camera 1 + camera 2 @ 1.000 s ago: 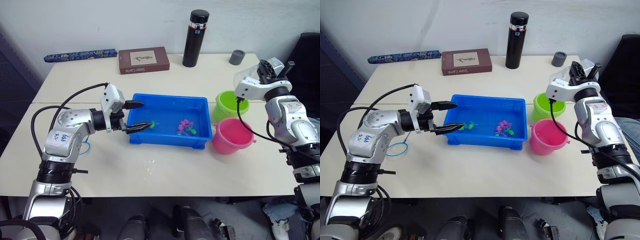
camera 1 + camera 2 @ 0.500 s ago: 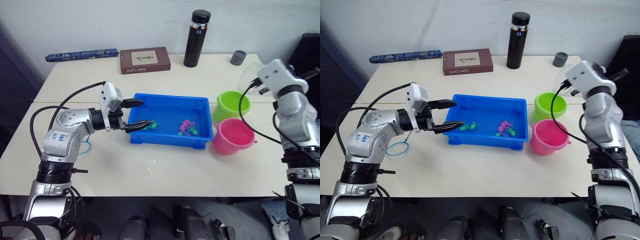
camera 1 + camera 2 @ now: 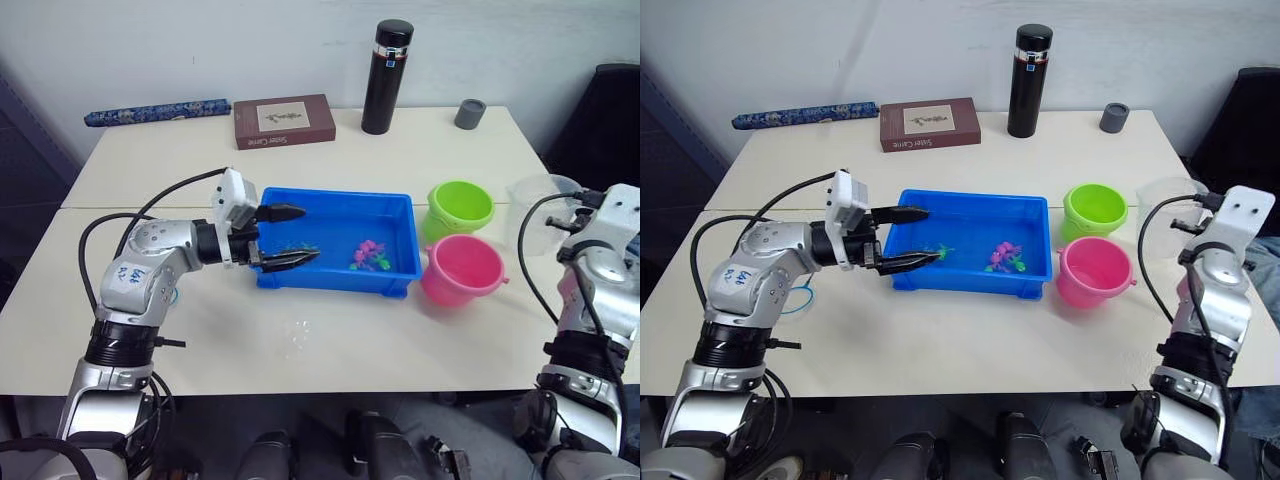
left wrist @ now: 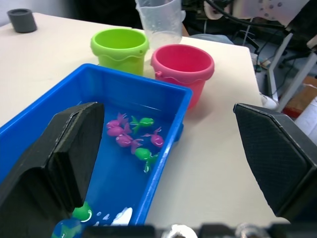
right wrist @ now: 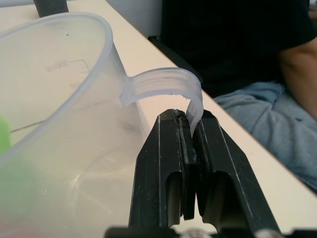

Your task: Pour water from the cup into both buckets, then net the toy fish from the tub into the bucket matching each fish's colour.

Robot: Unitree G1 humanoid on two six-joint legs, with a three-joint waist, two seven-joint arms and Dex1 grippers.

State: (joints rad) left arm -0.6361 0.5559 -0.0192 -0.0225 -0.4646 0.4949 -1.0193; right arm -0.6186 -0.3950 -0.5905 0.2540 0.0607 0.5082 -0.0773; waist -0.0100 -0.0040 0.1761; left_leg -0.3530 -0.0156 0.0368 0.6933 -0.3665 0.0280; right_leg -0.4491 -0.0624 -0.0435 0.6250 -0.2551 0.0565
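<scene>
Item: my right pincer (image 5: 190, 144) — clamped on the handle of the cup (image 3: 538, 208), right of frame beside the buckets (image 3: 459, 207). Left pincer (image 3: 292, 237) wide over the tub (image 3: 335, 284). Risk: thin handle twisting loose — cup tips.

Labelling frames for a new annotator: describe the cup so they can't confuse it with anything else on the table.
Start at the blue tub in the middle of the table, then go towards the robot's right past the green bucket and pink bucket. Near the table's right edge, the cup hangs by its handle from the right gripper. It alone is clear plastic, and bucket-sized, unlike the small grey cap.
</scene>
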